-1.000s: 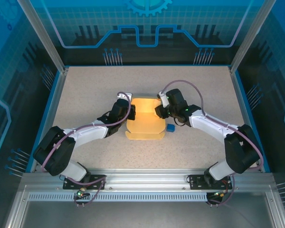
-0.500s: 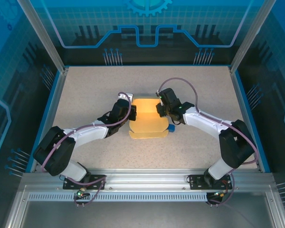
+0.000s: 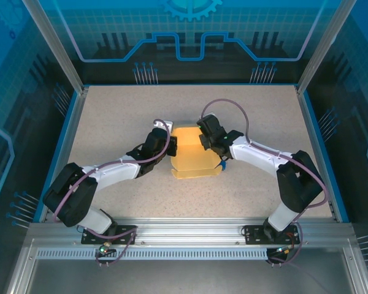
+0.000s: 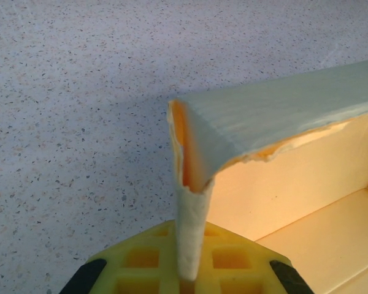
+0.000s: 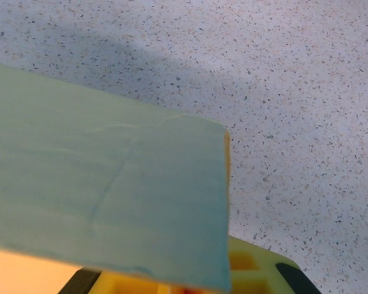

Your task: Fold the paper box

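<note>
**Box held between both arms; left hold confirmed, right hold unproven**

Top view: The paper box [image 3: 195,156] lies mid-desk [image 3: 110,122], half formed, open side up, directly between the two arms. Its side walls run away from the arm bases. The left pincer [image 3: 170,146] meets the left wall. The right pincer [image 3: 203,139] meets the right wall towards the far end. Neither arm is nearer, as both are at the cardboard. A blue cube [image 3: 222,164] sits just beside the box's near right corner, partly under the right arm.

Left wrist view: The left pincer [image 4: 187,277] is clamped on a thin upright wall of the paper box [image 4: 282,110]. The wall stands edge-on between the yellow pads and a flap bends off to the right at its top.

Right wrist view: A flat panel of the paper box [image 5: 110,184] lies across the right pincer [image 5: 190,283] and hides the gap. Gripped or merely pressed cannot be told.

Judgement: any further fold should pivot on the left hold.
</note>
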Motion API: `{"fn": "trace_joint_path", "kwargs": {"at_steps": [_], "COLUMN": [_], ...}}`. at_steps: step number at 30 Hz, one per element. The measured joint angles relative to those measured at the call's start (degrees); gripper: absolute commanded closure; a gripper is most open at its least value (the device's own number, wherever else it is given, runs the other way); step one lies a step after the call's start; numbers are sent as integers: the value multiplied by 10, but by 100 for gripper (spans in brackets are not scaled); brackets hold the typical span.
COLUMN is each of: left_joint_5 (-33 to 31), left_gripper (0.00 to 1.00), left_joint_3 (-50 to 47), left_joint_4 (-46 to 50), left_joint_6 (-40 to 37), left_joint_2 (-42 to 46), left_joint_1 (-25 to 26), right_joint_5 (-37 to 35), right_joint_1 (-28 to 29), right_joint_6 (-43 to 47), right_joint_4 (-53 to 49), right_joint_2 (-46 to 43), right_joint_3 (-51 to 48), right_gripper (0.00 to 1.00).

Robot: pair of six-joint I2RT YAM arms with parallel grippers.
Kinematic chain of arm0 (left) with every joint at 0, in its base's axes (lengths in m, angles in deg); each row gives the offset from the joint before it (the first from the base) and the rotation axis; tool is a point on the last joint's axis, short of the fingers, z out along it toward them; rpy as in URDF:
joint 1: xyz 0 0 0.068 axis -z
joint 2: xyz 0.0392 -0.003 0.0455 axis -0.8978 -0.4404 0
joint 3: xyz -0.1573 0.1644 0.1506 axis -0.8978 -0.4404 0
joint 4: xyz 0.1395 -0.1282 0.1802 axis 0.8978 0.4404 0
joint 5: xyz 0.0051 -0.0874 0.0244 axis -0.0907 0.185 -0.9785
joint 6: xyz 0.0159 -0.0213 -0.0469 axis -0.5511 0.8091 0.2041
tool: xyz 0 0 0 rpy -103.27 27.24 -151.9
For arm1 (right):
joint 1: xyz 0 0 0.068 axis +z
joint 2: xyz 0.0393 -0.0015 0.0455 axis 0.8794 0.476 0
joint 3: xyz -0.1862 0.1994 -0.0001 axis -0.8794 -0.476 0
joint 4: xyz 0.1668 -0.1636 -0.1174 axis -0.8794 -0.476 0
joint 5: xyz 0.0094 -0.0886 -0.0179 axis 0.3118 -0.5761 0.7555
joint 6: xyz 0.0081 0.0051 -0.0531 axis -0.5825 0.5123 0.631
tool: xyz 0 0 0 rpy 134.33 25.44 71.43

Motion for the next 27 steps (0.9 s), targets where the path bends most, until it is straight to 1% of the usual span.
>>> {"fn": "trace_joint_path", "kwargs": {"at_steps": [6,18,22,27], "left_joint_5": [1,-3,-3,-3], "left_gripper": [93,93,93,93], "left_joint_3": [0,0,0,0], "left_joint_4": [-2,-2,-1,5], "left_joint_6": [2,2,1,-1], "left_joint_2": [0,4,4,4], "left_joint_1": [0,0,0,0], "right_joint_5": [-13,27,46,68], "right_joint_1": [3,2,2,0], "right_joint_6": [3,28,35,35], "right_joint_4": [-1,-16,-23,-26], "right_joint_2": [4,-25,-42,-66], "right_joint_3": [5,1,-2,-3], "right_gripper": [87,78,71,58]}}
